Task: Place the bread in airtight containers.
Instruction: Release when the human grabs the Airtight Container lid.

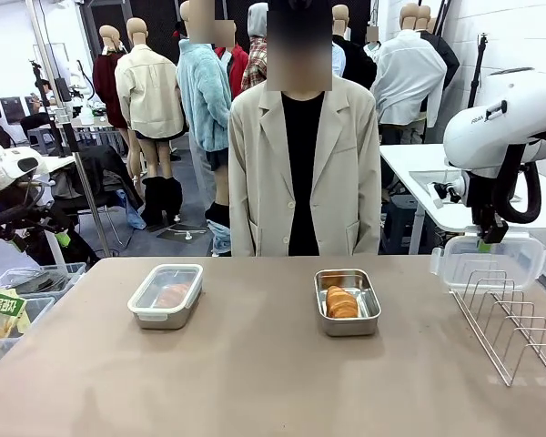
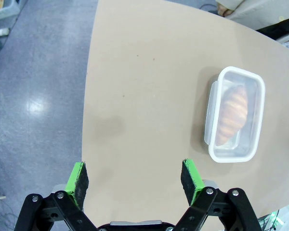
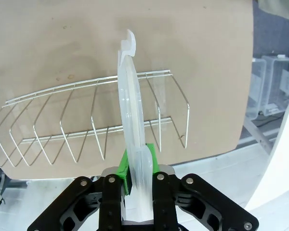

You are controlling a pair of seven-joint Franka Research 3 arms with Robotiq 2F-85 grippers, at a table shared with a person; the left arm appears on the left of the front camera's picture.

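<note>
Front view gives us the whole table (image 1: pixel 255 382): two steel tins stand on it, well apart, in front of a person (image 1: pixel 293 164) in a light jacket who stands at the far side. The left tin (image 1: pixel 166 295) has its clear lid on, and through the lid we see one roll (image 1: pixel 174 293) inside. The right tin (image 1: pixel 347 301) is without lid, and the second roll (image 1: pixel 341 301) lies in it, orange and ridged. At the right side of the table, a wire rack (image 1: pixel 511 319) stands near the edge. Above the rack, we see the right gripper (image 1: pixel 484 238) hanging from the white arm, and it holds a clear plastic lid (image 1: pixel 488 260) by its upper edge, the lid still standing in the rack. In the right wrist view the lid (image 3: pixel 131 130) is seen edge-on, the two fingers are closed tightly on it, and a green pad (image 3: pixel 151 156) shows just beside it; the wire rack (image 3: pixel 96 120) lies below on the table. In the left wrist view, the left gripper (image 2: pixel 134 179) has its fingers wide apart and nothing is between them. It looks down on the bare table near the edge, and the closed tin (image 2: pixel 234 113) with its roll (image 2: pixel 232 114) is farther off to one side, well apart from the fingers.
</note>
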